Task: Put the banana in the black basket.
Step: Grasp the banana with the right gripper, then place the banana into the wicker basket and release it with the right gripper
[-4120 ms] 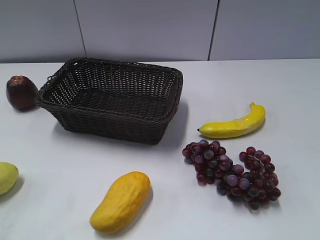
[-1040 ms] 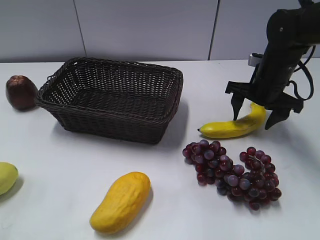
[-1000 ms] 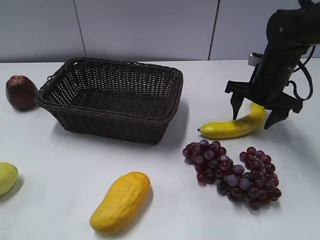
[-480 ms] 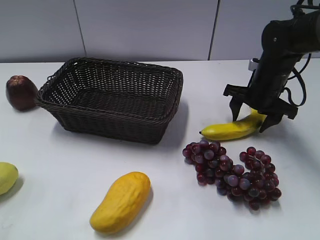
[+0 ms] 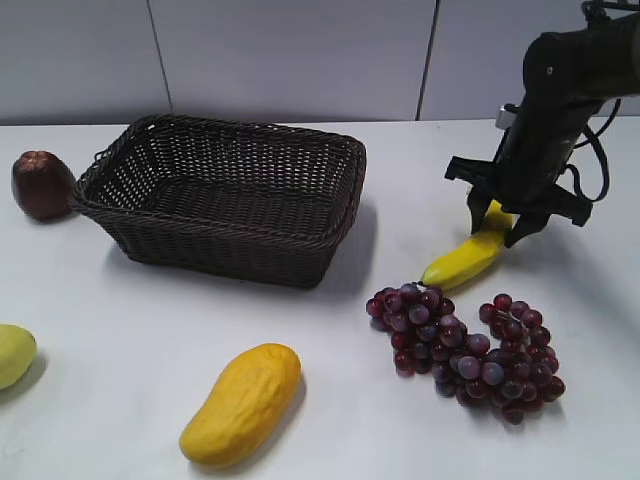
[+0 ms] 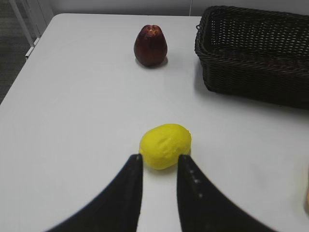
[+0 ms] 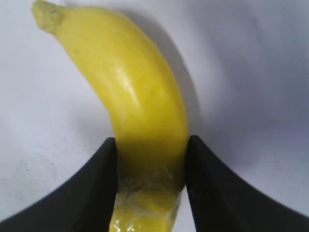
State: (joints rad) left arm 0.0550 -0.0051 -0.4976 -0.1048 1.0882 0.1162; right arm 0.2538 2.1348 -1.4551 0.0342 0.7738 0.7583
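Right wrist view — banana (image 7: 140, 106) pinched between both fingers (image 7: 94, 193).

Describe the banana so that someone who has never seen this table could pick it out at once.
Start at the black basket, the biggest thing on the white table, and look right. Behind the dark grape bunch the banana is tilted, its upper end clamped in the right gripper. It is slim, curved and bright yellow, unlike the fat orange-yellow fruit near the front.

So there's a purple grape bunch (image 5: 466, 345) front right on the white counter (image 5: 120, 330), a fat orange-yellow mango-ish fruit (image 5: 242, 403) front centre, a pale yellow fruit (image 5: 14, 354) far left, dark red fruit (image 5: 41, 185) back left.
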